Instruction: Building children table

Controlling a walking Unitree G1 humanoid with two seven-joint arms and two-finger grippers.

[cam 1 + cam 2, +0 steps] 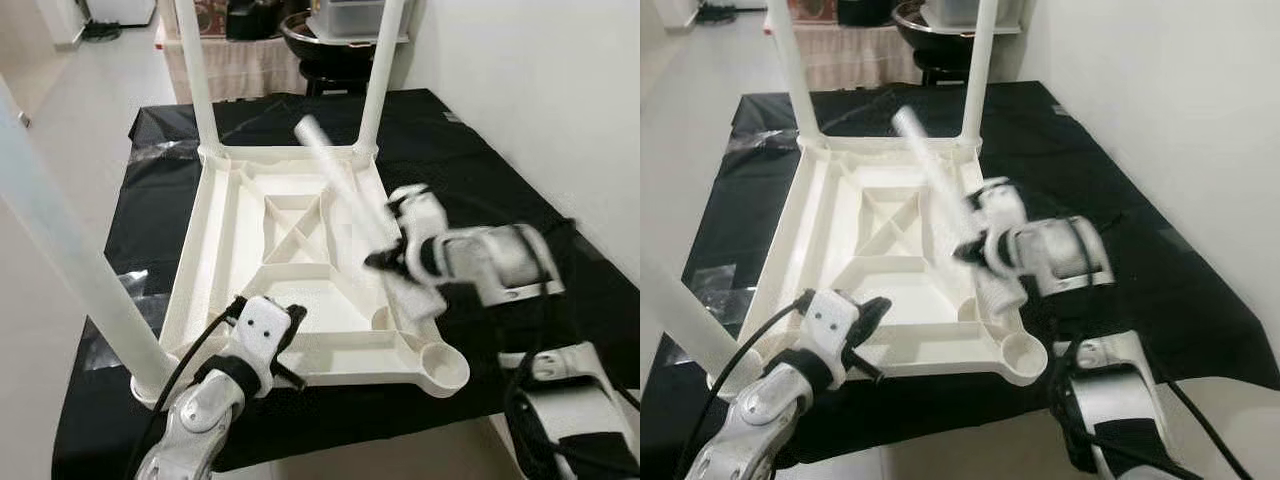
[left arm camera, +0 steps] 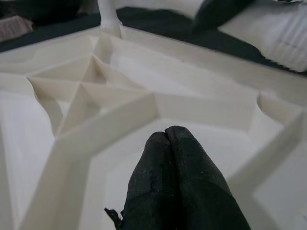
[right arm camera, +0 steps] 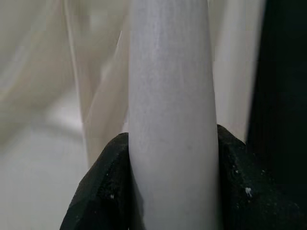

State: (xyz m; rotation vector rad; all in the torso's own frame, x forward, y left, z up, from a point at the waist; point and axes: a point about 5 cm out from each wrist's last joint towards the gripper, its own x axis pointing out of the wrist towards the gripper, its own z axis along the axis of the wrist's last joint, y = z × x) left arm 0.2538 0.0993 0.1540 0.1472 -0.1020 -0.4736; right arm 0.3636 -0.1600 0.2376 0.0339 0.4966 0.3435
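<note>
At 7 o'clock the left gripper point(image 1: 290, 345), fingers pressed together, hovers over the upturned white tabletop point(image 1: 225, 215). At 3 o'clock the right gripper point(image 1: 392, 258) pinches the loose table leg point(image 1: 335, 170), tilted. I judge it should stand upright over the empty corner socket point(image 1: 438, 360) at 5 o'clock. Three sockets already hold legs.

A low worktop draped in black cloth point(image 1: 500, 180) carries an upturned white plastic children's tabletop point(image 1: 230, 250) at its middle, ribbed underside up.
</note>
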